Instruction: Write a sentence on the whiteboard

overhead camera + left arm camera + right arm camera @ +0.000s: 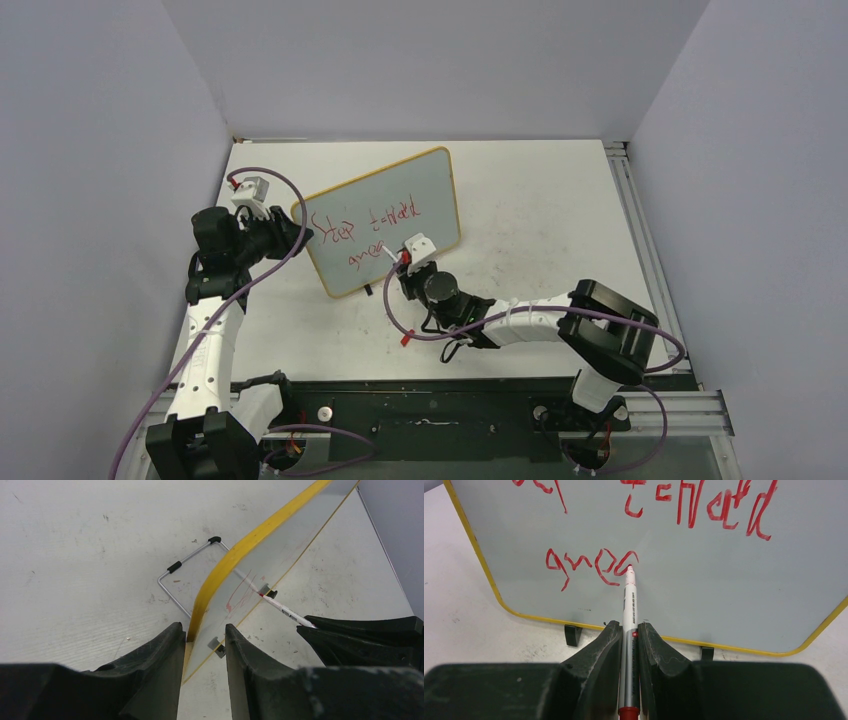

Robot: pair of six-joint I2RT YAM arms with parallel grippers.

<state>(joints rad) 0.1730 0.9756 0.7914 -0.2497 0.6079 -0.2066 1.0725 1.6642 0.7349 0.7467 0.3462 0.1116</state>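
Note:
The whiteboard [400, 190] stands tilted at mid table, yellow-framed, on small black feet [572, 634]. My left gripper [288, 226] is part open around its left edge; the yellow frame [235, 555] runs down between my fingers [167, 647]. The sentence [362, 225] is in red script: an upper line like "Step toward" and a lower line [591, 565] reading about "grea". My right gripper [629, 627] is shut on a white and silver marker [629, 605]. Its red tip touches the board at the end of the last letter. The marker [285, 611] also shows in the left wrist view.
A small red cap [405, 338] lies on the table near my right arm. A wire stand [185, 572] with black tips sits behind the board. Grey walls close in the table on three sides, and a metal rail [640, 230] runs along its right edge.

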